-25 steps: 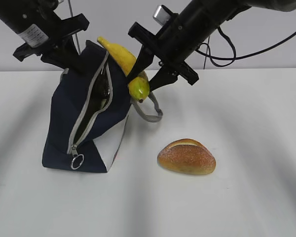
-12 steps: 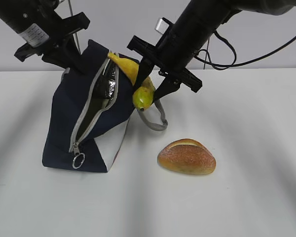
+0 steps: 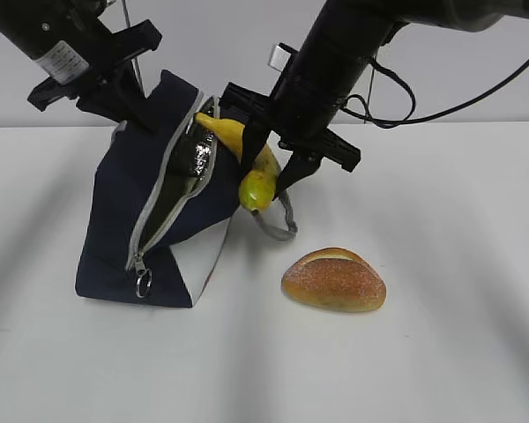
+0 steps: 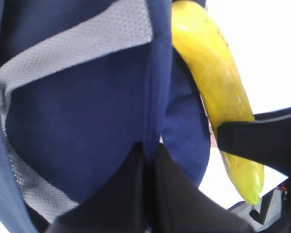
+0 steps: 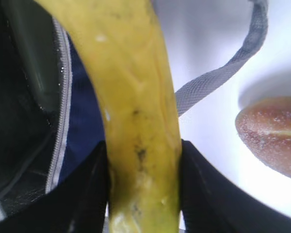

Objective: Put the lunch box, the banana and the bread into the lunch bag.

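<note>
The lunch bag (image 3: 159, 211), the largest thing on the white table (image 3: 441, 352), stands tilted with its zipped mouth gaping toward the upper right, and the left gripper (image 3: 123, 92) is pinched together on the navy fabric at the bag's top edge, holding that mouth up and open; the left wrist view shows its dark fingers (image 4: 145, 194) meeting over a fold of cloth. The step in hand looks to be feeding the banana (image 3: 242, 159) into that opening, so the left arm should hold the rim steady and taut while the right arm steers the upper end over the grey zipper and lets go only once most of the fruit lies inside. The right gripper (image 3: 269, 172) is clamped across the banana near its lower, greenish end, one finger on each flank as the right wrist view shows. The banana's long axis runs on a slant, its upper end at the bag's mouth to the upper left, its greenish tip pointing down and right, outside the bag and just above the loose grey handle (image 3: 278, 220). The bread (image 3: 333, 279) lies apart on the table to the right, its split facing up, not yet handled. I cannot make out the lunch box in the dark interior.
</note>
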Robot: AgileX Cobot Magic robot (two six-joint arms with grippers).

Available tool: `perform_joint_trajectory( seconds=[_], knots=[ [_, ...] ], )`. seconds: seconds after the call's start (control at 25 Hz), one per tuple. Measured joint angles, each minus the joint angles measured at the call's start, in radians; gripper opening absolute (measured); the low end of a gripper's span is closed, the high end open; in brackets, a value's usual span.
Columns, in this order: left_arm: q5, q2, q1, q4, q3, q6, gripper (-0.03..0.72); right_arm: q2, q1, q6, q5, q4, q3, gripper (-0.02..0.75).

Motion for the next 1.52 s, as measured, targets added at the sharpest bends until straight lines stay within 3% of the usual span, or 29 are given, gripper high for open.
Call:
perform_joint_trajectory(
  seconds=[0.4, 1.28, 1.4, 1.52],
  knots=[
    [0.001, 0.000, 0.000, -0.012, 0.000, 0.000, 0.000, 0.000, 0.013, 0.041, 0.000, -0.014, -0.010, 0.302],
    [-0.001, 0.000, 0.006, -0.006, 0.000, 0.008, 0.000, 0.139, 0.120, 0.099, 0.015, -0.063, -0.271, 0.305],
    [-0.001, 0.000, 0.006, -0.006, 0.000, 0.008, 0.000, 0.154, 0.120, 0.099, 0.015, -0.059, -0.275, 0.338],
    [0.000, 0.000, 0.006, -0.011, 0.000, 0.009, 0.000, 0.158, 0.121, 0.073, 0.015, -0.035, -0.277, 0.430]
  ],
)
